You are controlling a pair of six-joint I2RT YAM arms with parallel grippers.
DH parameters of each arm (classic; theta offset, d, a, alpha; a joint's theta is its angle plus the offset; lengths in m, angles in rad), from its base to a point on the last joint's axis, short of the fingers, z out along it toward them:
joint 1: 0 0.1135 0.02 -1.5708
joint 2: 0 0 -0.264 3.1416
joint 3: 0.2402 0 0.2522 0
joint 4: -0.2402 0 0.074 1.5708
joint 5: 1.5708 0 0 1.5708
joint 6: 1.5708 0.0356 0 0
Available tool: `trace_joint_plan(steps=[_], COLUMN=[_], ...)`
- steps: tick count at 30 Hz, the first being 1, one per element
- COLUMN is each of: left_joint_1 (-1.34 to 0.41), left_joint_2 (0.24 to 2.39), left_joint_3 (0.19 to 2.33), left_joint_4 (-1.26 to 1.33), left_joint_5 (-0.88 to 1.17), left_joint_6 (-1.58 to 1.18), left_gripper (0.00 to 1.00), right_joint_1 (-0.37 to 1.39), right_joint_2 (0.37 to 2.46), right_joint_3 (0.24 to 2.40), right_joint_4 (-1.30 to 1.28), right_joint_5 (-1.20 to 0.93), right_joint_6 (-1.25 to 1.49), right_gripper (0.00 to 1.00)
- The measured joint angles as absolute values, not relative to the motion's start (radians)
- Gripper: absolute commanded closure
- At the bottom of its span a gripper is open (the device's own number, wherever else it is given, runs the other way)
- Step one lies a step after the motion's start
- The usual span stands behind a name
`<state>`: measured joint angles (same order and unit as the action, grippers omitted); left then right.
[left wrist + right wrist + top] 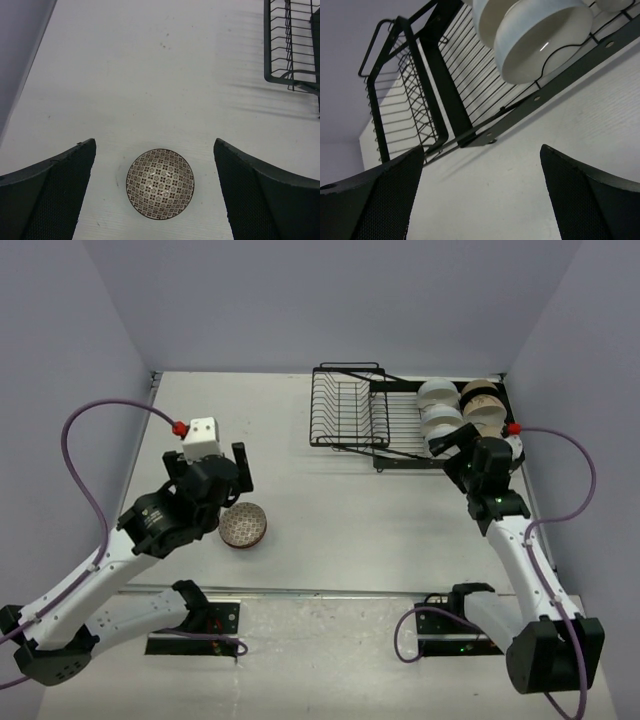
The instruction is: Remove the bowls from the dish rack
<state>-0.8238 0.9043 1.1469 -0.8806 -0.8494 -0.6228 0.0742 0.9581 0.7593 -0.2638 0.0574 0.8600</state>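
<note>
Top view: left tool is hanging wide open over the patterned bowl, which is sitting free on the tabletop, so it looks unloaded. Right tool is gaping at the rack, where white bowls and beige bowls are waiting.
Left wrist: round glazed bowl showing a fine brown lattice print, with mesh-textured fingers flanking it and not touching.
Right wrist: the nearest white bowl, smooth and glossy, is leaning on thin black wires. Nothing is sitting between the jaws, so it's probably lining up the next pick.
</note>
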Motion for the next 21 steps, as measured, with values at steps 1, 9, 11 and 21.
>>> trace_joint_plan(steps=[1, 9, 11, 21], left_joint_1=[-0.823, -0.816, -0.807, -0.792], left_joint_2=[0.896, 0.846, 0.844, 0.804], left_joint_3=[1.132, 1.012, 0.991, 0.934], left_joint_4=[-0.875, -0.833, -0.815, -0.752], left_joint_5=[-0.851, -0.832, -0.807, -0.72], left_joint_6=[-0.611, -0.575, -0.56, -0.508], left_gripper=[0.0, 0.0, 0.0, 0.0], right_joint_1=[0.058, -0.006, -0.035, -0.093], right_joint_2=[0.971, 1.082, 1.128, 1.373], right_joint_3=[0.744, 0.643, 0.635, 0.637], right_joint_4=[-0.229, 0.051, 0.115, 0.332], right_joint_5=[0.076, 0.129, 0.125, 0.066], right_joint_6=[0.891, 1.028, 1.045, 1.121], right_gripper=[0.03, 0.09, 0.16, 0.35])
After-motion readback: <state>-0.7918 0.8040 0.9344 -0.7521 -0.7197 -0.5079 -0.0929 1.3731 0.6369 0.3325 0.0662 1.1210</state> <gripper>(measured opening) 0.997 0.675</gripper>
